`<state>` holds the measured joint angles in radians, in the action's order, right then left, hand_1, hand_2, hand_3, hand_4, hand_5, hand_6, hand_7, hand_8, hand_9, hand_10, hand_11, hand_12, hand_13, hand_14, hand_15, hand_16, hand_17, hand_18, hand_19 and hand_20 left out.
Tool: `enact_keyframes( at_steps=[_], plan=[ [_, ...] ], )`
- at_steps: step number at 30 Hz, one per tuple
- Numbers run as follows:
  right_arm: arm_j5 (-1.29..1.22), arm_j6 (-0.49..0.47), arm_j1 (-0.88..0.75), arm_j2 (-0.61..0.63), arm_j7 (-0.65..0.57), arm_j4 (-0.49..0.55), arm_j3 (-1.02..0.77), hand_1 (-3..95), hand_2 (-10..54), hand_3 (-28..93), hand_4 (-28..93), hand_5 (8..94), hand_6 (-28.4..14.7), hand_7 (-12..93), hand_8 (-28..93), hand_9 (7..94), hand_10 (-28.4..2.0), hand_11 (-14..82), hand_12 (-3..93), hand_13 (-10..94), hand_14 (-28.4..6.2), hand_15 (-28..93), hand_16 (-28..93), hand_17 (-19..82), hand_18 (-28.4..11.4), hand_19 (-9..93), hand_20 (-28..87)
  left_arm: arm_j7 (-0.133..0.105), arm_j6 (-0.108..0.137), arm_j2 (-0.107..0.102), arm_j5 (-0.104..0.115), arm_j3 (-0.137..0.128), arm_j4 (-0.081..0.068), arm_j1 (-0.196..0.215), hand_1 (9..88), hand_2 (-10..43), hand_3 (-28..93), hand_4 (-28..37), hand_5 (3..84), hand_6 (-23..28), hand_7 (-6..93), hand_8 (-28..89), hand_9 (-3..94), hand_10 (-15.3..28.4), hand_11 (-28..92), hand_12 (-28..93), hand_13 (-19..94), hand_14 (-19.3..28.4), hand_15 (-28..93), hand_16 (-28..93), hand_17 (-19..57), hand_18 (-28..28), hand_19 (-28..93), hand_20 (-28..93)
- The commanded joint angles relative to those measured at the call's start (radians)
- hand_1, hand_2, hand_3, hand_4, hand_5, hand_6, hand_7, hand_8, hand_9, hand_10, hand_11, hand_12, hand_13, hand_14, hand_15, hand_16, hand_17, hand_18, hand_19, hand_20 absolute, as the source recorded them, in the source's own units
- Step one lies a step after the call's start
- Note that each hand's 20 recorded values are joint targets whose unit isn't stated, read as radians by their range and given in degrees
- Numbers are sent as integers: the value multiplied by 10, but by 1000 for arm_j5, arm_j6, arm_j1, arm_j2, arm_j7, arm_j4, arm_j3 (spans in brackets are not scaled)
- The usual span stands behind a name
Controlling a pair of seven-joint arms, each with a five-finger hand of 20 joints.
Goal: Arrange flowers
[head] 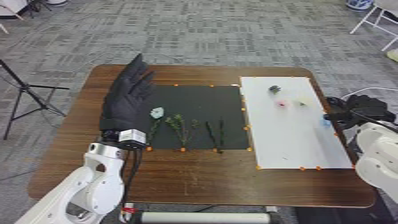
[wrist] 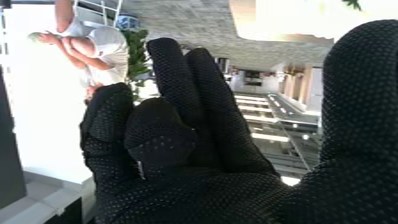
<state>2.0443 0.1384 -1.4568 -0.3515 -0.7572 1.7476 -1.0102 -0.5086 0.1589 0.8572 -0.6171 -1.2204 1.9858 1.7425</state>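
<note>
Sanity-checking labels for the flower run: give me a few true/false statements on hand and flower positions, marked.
1. The left hand is left of the pale flower. True.
2. The right hand grips a stem. False: it holds nothing.
3. The leafy green sprig lies on the white sheet. False: it lies on the dark mat.
4. The pink bloom lies on the white sheet. True.

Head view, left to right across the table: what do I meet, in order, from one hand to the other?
Left hand, white flower, leafy green sprig, thin dark stems, pink flower, pale yellow flower, right hand.
</note>
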Motion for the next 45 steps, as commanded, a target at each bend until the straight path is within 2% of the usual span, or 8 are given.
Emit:
enact_keyframes(
  at_steps=[1, 5, 15, 24, 34, 39, 41, 45],
  plan=[
    [5, -8, 98, -15, 14, -12, 89, 322, -95, 484, -283, 538, -71, 144, -98, 596, -142, 182, 155, 684, -96, 928, 250, 324, -210, 866, 399, 0, 6, 0, 0, 5, 3, -1, 250, -52, 676, -269, 257, 12, 152, -71, 190, 91, 139, 205, 151, 128, 170, 86, -134, 184, 311, 124],
    [9, -38, 115, -15, 6, -31, 125, 334, -95, 476, -283, 572, -54, 155, -105, 637, -133, 185, 158, 690, -93, 927, 251, 327, -209, 868, 399, -1, 3, 0, -1, 7, 3, -2, 251, -51, 676, -268, 257, 12, 151, -71, 190, 91, 139, 205, 151, 128, 169, 86, -134, 184, 311, 125],
    [-16, -106, 140, -41, -23, -90, 184, 238, -95, 665, -283, 593, -35, 178, -112, 662, -123, 192, 168, 696, -92, 923, 256, 333, -209, 870, 398, -10, 11, -1, -2, -1, 7, 6, 254, -52, 676, -269, 256, 11, 153, -72, 190, 91, 140, 204, 151, 128, 169, 87, -135, 185, 312, 125],
    [10, -63, 225, -70, -9, -105, 282, 240, -95, 692, -283, 595, -22, 211, -121, 652, -119, 243, 204, 690, -89, 921, 264, 329, -207, 867, 402, -24, 14, -15, 1, -9, 8, -3, 255, -52, 675, -266, 255, 10, 154, -71, 190, 90, 139, 205, 152, 127, 169, 86, -136, 185, 312, 125],
    [31, -56, 275, -95, 7, -130, 332, 230, -95, 747, -283, 578, -24, 224, -119, 626, -120, 263, 213, 678, -90, 920, 267, 320, -202, 861, 406, -22, 16, -6, 2, -13, 6, 0, 253, -53, 676, -264, 256, 11, 154, -73, 190, 90, 138, 205, 152, 128, 169, 86, -136, 185, 312, 124],
    [46, -44, 284, -116, 6, -163, 365, 346, -70, 828, -274, 606, -2, 305, -78, 646, -105, 322, 255, 680, -82, 920, 253, 324, -196, 860, 403, -20, 16, -7, 3, -21, 7, 1, 254, -52, 675, -265, 256, 11, 154, -72, 190, 90, 139, 205, 152, 128, 168, 86, -136, 185, 312, 124],
    [61, -33, 277, -118, 17, -167, 368, 461, -47, 813, -272, 645, 5, 425, -1, 737, -81, 225, 428, 688, -76, 917, 251, 334, -191, 864, 401, -19, 17, -13, 5, -22, 7, -4, 254, -52, 675, -265, 256, 11, 154, -72, 190, 90, 138, 205, 152, 127, 168, 86, -136, 185, 312, 124],
    [86, 33, 268, -110, 45, -138, 363, 493, -56, 831, -277, 690, 6, 450, 6, 774, -73, 256, 477, 706, -70, 909, 253, 347, -186, 863, 399, -18, 12, -40, 7, -10, -1, -44, 254, -53, 677, -266, 256, 11, 153, -72, 190, 90, 138, 204, 152, 127, 168, 86, -136, 186, 312, 124]
  ],
)
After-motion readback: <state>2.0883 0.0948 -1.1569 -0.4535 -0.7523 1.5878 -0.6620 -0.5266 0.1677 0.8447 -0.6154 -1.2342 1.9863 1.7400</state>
